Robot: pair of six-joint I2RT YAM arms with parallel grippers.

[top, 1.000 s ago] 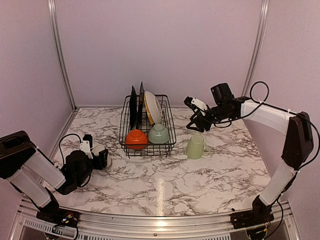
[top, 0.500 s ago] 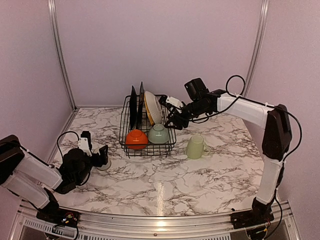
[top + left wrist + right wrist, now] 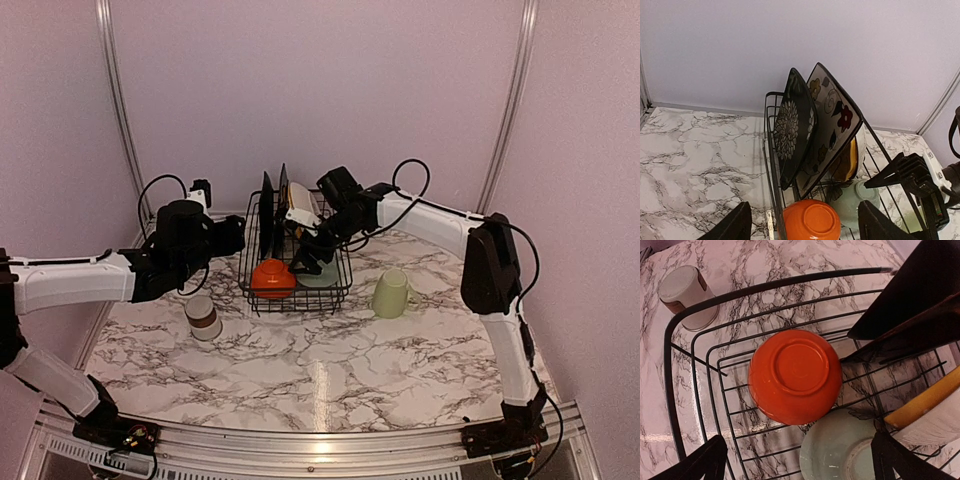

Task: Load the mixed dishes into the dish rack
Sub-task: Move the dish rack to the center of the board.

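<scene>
The black wire dish rack holds two black flowered square plates standing upright, a yellow plate with a white dish leaning against it, an upturned orange bowl and an upturned pale green bowl. My right gripper hovers open over the rack's front, above the orange bowl and green bowl. My left gripper is open and empty, raised at the rack's left side, facing the plates. The pale green mug stands right of the rack. The grey-brown cup stands left of it.
The rack's rim lies between the cup and the orange bowl. The right gripper's black fingers show in the left wrist view over the rack's right side. Walls close the back and sides. Marble tabletop lies in front.
My left arm has lifted away from the cup and swung up to the rack's left side. My right arm has swung left from above the mug to over the rack.
</scene>
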